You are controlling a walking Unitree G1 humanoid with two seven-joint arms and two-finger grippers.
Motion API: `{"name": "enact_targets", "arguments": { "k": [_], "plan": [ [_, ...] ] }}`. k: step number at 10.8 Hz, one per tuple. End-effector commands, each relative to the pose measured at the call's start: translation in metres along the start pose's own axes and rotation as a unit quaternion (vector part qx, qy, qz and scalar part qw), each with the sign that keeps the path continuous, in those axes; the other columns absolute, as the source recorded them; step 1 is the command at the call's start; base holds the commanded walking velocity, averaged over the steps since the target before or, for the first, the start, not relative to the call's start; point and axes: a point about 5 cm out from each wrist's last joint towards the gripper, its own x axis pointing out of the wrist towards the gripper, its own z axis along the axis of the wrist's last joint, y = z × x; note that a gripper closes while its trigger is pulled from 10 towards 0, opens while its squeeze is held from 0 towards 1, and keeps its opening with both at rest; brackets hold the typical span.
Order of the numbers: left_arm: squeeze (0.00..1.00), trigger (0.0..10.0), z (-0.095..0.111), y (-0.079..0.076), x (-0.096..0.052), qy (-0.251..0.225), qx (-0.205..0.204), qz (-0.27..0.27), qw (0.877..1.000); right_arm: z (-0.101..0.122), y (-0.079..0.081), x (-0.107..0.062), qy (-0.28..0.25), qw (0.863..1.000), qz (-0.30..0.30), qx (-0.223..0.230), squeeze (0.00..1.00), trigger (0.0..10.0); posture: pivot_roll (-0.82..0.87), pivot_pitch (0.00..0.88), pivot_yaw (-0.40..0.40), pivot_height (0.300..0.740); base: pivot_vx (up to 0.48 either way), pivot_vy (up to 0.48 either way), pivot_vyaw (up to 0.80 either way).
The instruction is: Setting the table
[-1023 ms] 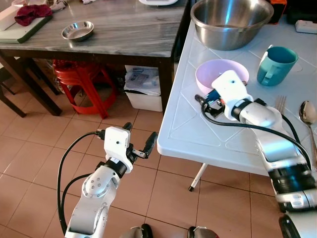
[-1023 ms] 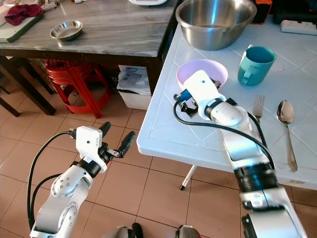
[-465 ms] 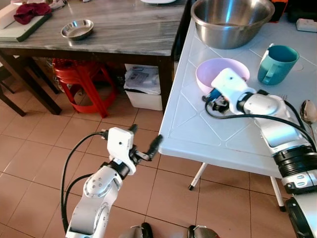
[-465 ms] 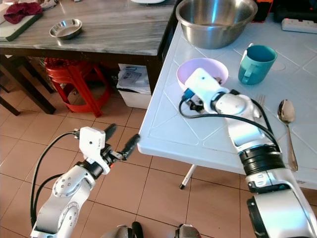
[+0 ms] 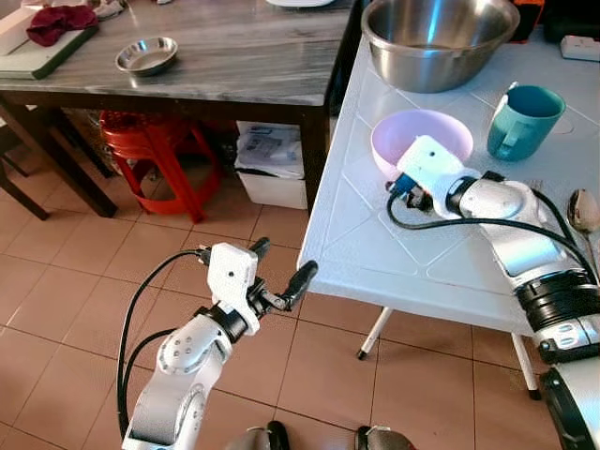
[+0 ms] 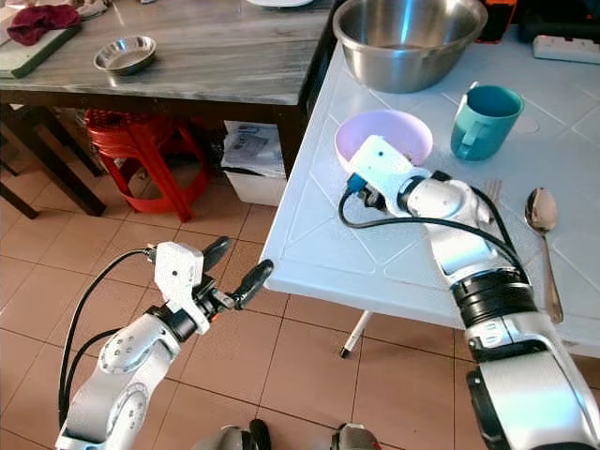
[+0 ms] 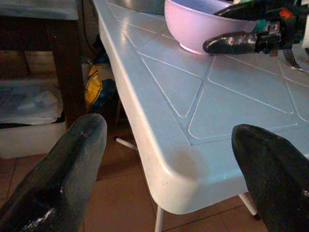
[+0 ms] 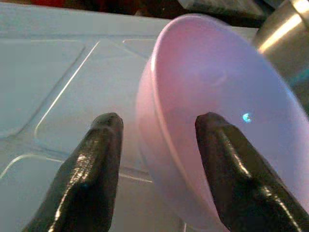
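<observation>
While its two black fingers stand apart across the rim of the pink bowl (image 8: 217, 121), one inside and one outside, the right gripper (image 8: 157, 126) sits near the middle right of the head view, on the white table (image 5: 375, 253). The left gripper (image 5: 282, 269) hangs wide open at the lower middle, just off the table's corner. Behind the bowl stand a big steel bowl (image 5: 439, 39) and a teal mug (image 5: 521, 122), upper right.

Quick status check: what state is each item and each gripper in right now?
Pink bowl: upright, empty; rim between right gripper fingers.
Right gripper: open.
Left gripper: open, empty, off the table's corner.
Teal mug: upright.
Steel mixing bowl: upright.
Spoon: lying flat.
</observation>
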Motion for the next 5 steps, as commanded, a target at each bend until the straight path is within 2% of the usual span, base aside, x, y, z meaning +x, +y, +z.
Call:
{"name": "enact_targets", "arguments": {
  "k": [1,5],
  "plan": [
    [0.0,10.0,0.0011,0.0013,-0.0039,-0.001,0.006,-0.003,1.0,0.0007,-0.0003,0.0005,0.001,1.0,0.004,-0.016,0.0,0.0,-0.12,0.186,0.112,0.74,0.0,0.0,0.0],
    [0.0,10.0,-0.0011,0.002,-0.0048,0.004,0.008,-0.001,1.0,-0.006,-0.0021,0.0002,0.017,0.999,0.016,-0.037,0.0,0.0,-0.12,0.181,0.11,0.74,0.0,0.0,0.0]
  ]
}}
